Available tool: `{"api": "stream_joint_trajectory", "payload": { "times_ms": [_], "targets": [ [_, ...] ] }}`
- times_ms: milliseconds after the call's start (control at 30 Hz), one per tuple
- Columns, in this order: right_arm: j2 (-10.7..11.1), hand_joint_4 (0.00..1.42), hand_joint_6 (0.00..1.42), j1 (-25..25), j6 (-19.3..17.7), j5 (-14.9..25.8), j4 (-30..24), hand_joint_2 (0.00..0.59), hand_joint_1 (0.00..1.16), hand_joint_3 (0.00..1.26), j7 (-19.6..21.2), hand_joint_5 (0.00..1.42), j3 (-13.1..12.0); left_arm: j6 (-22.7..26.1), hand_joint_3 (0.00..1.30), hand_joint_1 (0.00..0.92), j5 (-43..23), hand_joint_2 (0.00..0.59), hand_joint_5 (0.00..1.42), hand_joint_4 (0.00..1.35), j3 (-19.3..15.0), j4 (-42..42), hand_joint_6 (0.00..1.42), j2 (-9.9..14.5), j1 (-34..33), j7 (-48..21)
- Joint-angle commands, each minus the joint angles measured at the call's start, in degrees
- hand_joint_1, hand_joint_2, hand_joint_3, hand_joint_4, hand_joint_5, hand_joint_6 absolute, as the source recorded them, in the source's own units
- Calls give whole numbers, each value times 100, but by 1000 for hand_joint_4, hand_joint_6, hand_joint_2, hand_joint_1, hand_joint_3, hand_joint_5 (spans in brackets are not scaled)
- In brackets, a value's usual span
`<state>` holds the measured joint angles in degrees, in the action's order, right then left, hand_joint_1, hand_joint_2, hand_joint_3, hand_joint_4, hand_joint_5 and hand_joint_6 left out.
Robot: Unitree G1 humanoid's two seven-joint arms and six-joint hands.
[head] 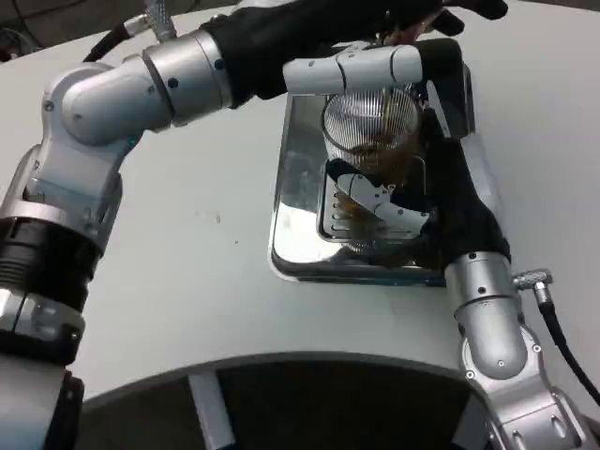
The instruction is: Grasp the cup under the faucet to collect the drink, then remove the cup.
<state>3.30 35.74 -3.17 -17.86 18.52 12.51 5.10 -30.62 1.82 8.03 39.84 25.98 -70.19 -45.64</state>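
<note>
A clear ribbed cup (370,127) stands upright over the chrome drip tray (298,178), with brown drink in its lower part. My right hand (441,159) comes up from the lower right and reaches around the cup, still open. A white finger of my left hand lies across the cup's upper rim, and a finger of my right hand lies across the front lower down. My left arm crosses from the left to the top edge. There my left hand (441,14) sits just above the cup at the faucet (398,36), which is small, brownish and mostly hidden. How the other left fingers lie is cut off by the frame.
The tray sits on the white table (206,262), whose curved front edge runs along the bottom. My left forearm (178,80) spans the space left of the tray. A black cable (562,337) hangs by my right forearm.
</note>
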Motion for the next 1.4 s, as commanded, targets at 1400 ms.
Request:
{"api": "stream_joint_trajectory", "payload": {
  "times_ms": [1400],
  "targets": [
    [-757,531,465,56,467,-724,617,247,831,450,1756,580,370,-134,189,0,7,120,159,94,54,133,120,198,340,-193]
  ]
}}
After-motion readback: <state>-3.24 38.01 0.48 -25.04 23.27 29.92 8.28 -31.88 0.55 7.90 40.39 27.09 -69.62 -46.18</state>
